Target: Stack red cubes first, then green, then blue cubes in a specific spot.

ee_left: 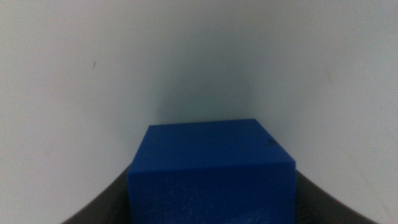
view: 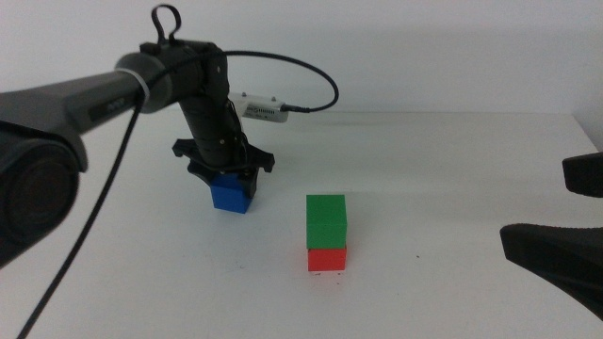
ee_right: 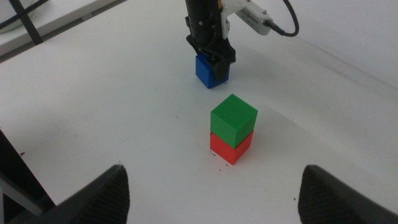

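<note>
The green cube (view: 327, 221) (ee_right: 233, 119) rests squarely on the red cube (view: 327, 259) (ee_right: 229, 147) near the table's middle. That stack covers the specific spot, of which only tiny dark specks (view: 326, 274) show at the red cube's foot. Up and to the left of the stack, my left gripper (view: 229, 181) (ee_right: 211, 55) points straight down, shut on the blue cube (view: 231, 196) (ee_left: 211, 171) (ee_right: 210, 70), with a dark jaw against each side. The cube sits at or just above the tabletop. My right gripper (view: 570, 212) (ee_right: 214, 193) waits open at the right edge.
A white box with a black cable (view: 264, 108) is mounted on the left arm. The white tabletop (view: 452, 169) ends at a far edge against a pale wall. The left arm's cable hangs down at the picture's left (view: 94, 217).
</note>
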Motion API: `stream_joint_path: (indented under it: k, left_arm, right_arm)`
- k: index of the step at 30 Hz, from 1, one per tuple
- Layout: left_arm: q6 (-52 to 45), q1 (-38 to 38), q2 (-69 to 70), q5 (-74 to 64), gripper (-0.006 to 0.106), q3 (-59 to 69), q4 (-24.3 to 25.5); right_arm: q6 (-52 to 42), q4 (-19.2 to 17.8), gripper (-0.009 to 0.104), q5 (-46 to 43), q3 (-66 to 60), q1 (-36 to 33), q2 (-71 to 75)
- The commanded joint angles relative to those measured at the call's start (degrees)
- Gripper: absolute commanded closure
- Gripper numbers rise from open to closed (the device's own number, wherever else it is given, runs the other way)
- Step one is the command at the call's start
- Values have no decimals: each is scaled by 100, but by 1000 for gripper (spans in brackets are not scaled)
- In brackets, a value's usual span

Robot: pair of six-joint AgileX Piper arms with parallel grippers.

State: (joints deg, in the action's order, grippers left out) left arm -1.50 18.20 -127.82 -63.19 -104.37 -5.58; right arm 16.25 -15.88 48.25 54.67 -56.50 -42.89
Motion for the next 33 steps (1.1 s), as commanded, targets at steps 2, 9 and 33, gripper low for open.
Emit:
stream_joint_path:
  k: [2, 9, 33]
  left_arm:
    - [37, 44, 677, -394, 103, 40, 31]
    - [2220, 1134, 2812, -256, 102, 1225, 368]
    - [4270, 2360, 1712, 69, 102, 513, 1217]
  right_arm:
    - [-14, -49, 4, -37, -26, 0, 29]
    - [-14, -49, 4, -48, -26, 0, 29]
    - [36, -49, 4, -46, -26, 0, 29]
